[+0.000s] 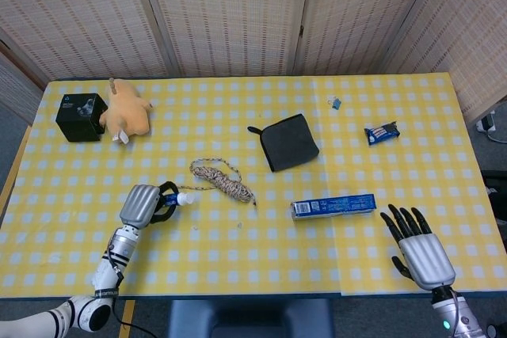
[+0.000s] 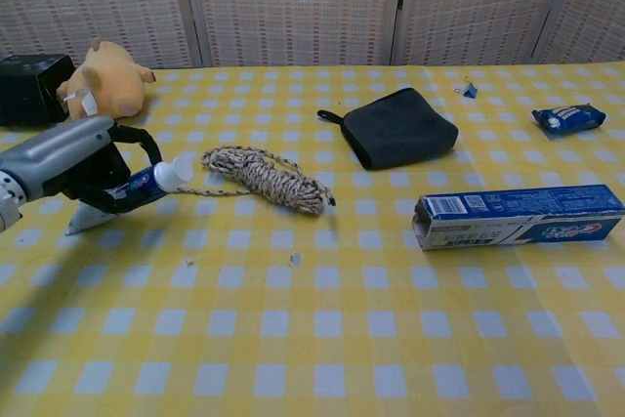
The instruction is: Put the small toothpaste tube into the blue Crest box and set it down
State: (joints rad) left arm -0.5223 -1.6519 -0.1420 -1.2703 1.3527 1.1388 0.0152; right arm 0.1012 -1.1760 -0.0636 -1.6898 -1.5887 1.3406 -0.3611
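Toothpaste tube [image 2: 146,184] sits in your left hand [image 2: 73,165], fingers wrapped round its middle, white cap end tipped up toward the rope coil [image 2: 266,175], flat crimped tail pointing down at the worktop [image 2: 322,339]; it looks lifted clear, though the tail is close to the cloth. Blue Crest box [image 2: 520,217] lies flat on its long side, well apart to the right, with its open end facing the left hand. Right hand [image 1: 418,244] hovers near the front edge just beside the box, fingers spread, holding nothing. Risks as judged from here: the grip is on the tube's soft body, so a tighter squeeze could deform it or let it twist, and a twisted tube will not line up with the narrow mouth. The rope coil lies between tube and box; a low carry could snag the cap on it or drag the strand along. The box is loose and light, so pushing the tube in with nothing bracing it would likely just slide it away; you probably need the right hand on it first. Gripping the box too hard may crush the mouth shut. I cannot tell whether end flaps partly block the opening; check before you insert.
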